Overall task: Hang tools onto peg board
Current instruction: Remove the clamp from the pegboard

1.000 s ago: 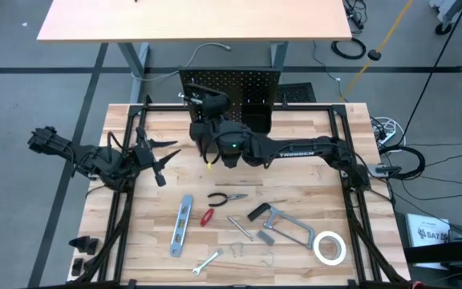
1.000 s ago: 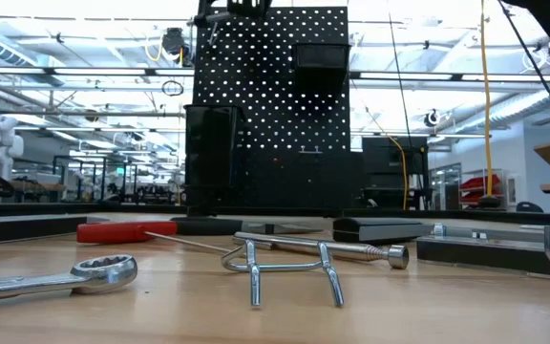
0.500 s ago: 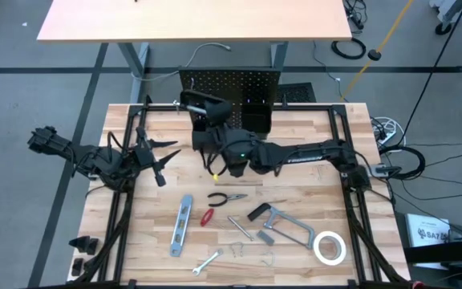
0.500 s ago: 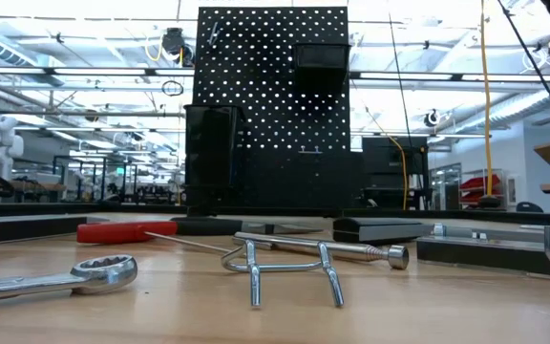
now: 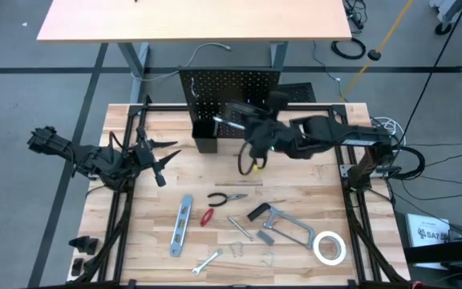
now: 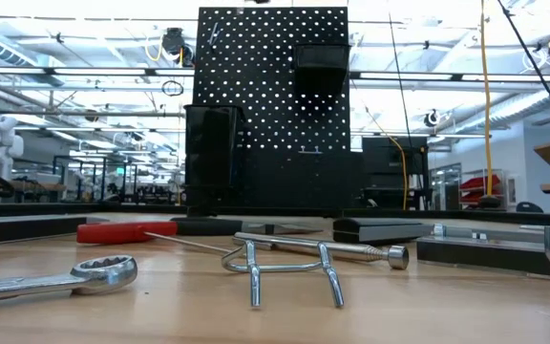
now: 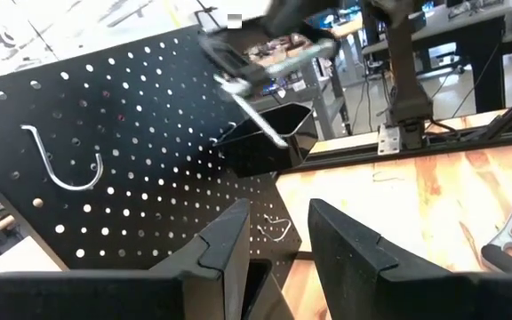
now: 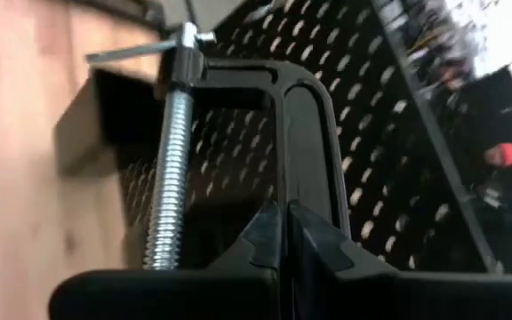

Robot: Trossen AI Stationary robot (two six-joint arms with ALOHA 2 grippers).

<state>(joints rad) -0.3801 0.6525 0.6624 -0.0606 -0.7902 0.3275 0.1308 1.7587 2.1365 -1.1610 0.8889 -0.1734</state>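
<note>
The left gripper (image 5: 160, 160) hangs over the left side of the light wood-plank table (image 5: 327, 152), its fingers (image 7: 229, 244) apart and holding nothing. In its wrist view they point toward the peg board, where a silver hook (image 7: 60, 169) hangs from the holes.

Toward the front of the table lie the tools. From the left: a blue-grey level (image 5: 182, 225) lying at a slant, a silver wrench (image 5: 207, 262) near the front edge, a red-handled screwdriver (image 5: 207, 217), dark-handled pliers (image 5: 226, 198), loose silver hooks (image 5: 237, 247), a grey hacksaw (image 5: 283, 225) and, farthest right, a white tape roll (image 5: 328, 247). The low view shows the wrench head (image 6: 103, 272) and one wire hook (image 6: 289, 272) close up on the wood, with the screwdriver's red handle (image 6: 127, 231) behind them.

At the back edge of the table, about midway across, the black peg board (image 5: 231, 84) stands upright, with a black bin (image 5: 205, 135) at its lower left front and another (image 6: 321, 69) higher on the right.

The right gripper (image 5: 257, 136) is just in front of the peg board, right of the lower bin, its fingers (image 8: 274, 231) clamped on the frame of a black C-clamp (image 8: 305, 151) whose silver screw (image 8: 169, 178) runs beside it.

Around the table the floor (image 5: 22, 96) is grey with dark stripes; a second light tabletop (image 5: 191, 20) stands beyond the board, and cables (image 5: 407, 160) lie to the right. Behind the peg board the low view shows a bright hall with ceiling rails and workstations.
</note>
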